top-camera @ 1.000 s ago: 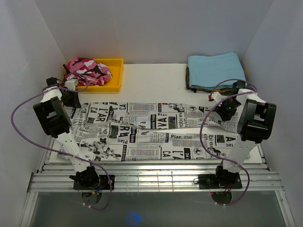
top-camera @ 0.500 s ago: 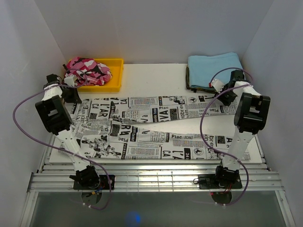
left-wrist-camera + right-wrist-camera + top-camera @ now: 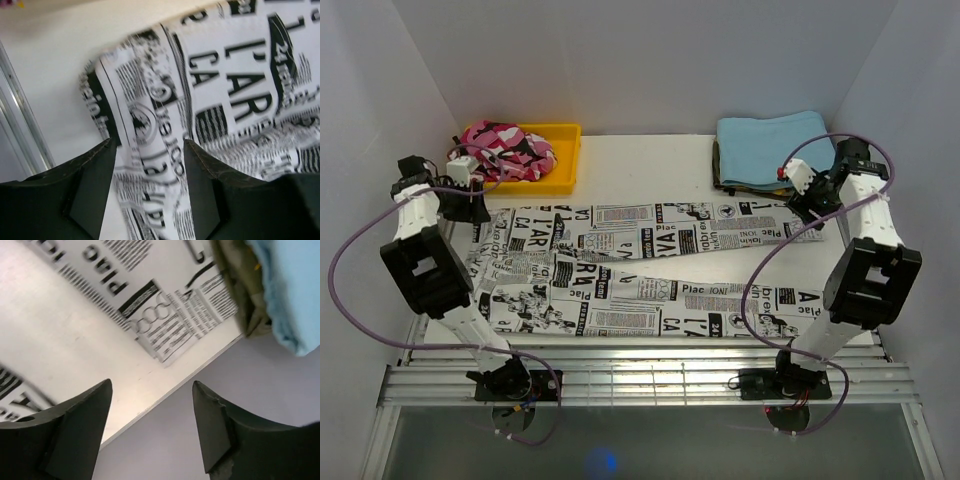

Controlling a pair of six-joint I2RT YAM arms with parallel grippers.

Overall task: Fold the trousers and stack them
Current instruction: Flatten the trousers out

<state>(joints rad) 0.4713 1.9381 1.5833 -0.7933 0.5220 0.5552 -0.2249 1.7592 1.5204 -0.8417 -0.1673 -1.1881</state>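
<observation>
The white rectangular table (image 3: 650, 160) carries the long white newspaper-print fabric trousers (image 3: 640, 265), spread flat across its centre, waist at 9 o'clock, legs fanning toward 3 o'clock. The left gripper (image 3: 150, 145) hangs over the waist edge at 9 o'clock, jaws apart, gripping nothing; the right gripper (image 3: 152, 385) hangs over the far leg's hem at 2 o'clock, jaws likewise apart.

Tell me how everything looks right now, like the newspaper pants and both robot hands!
trousers: spread flat, unfolded, legs splayed apart.
left hand: open, over the waist end, holding nothing.
right hand: open, near the far leg's end, holding nothing.
pink camouflage garment: bunched up in the yellow tray.
light blue cloth: folded, lying on top of a pile.
</observation>
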